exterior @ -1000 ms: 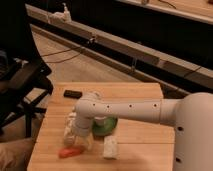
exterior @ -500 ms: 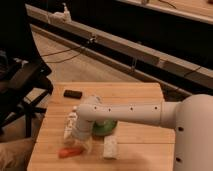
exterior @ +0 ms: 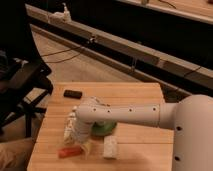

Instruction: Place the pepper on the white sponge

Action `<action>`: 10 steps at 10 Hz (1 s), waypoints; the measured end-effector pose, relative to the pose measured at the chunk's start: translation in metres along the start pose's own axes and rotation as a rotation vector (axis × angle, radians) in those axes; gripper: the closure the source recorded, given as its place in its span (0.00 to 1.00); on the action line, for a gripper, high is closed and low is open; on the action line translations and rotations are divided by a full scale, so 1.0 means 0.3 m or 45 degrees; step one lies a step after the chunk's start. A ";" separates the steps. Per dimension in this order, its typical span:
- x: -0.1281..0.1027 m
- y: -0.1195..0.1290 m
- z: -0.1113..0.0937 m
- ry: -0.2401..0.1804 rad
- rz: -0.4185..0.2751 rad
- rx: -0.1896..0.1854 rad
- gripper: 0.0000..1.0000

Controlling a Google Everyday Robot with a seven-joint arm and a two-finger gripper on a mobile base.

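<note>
The pepper point(exterior: 69, 151) is a small orange-red tapered piece lying near the front left edge of the wooden table point(exterior: 135, 97). The white sponge point(exterior: 110, 148) is a small off-white pad lying a short way to the pepper's right. My gripper point(exterior: 82, 141) hangs from the end of the white arm point(exterior: 130, 116), which reaches in from the right. It sits just above and to the right of the pepper, between the pepper and the sponge. The arm's wrist hides part of what lies behind it.
A white bottle point(exterior: 70, 126) lies just behind the pepper, partly hidden by my gripper. A green object point(exterior: 104, 128) shows under the arm. A small black object point(exterior: 73, 93) lies at the table's back left. A black chair point(exterior: 22, 82) stands to the left.
The gripper has moved a little to the left and down, closer to the pepper. The pepper and the sponge have not moved.
</note>
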 end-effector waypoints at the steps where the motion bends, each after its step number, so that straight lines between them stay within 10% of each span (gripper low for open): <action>1: 0.000 -0.001 0.001 -0.001 0.000 0.001 0.20; 10: -0.015 -0.013 0.086 -0.114 -0.017 0.043 0.20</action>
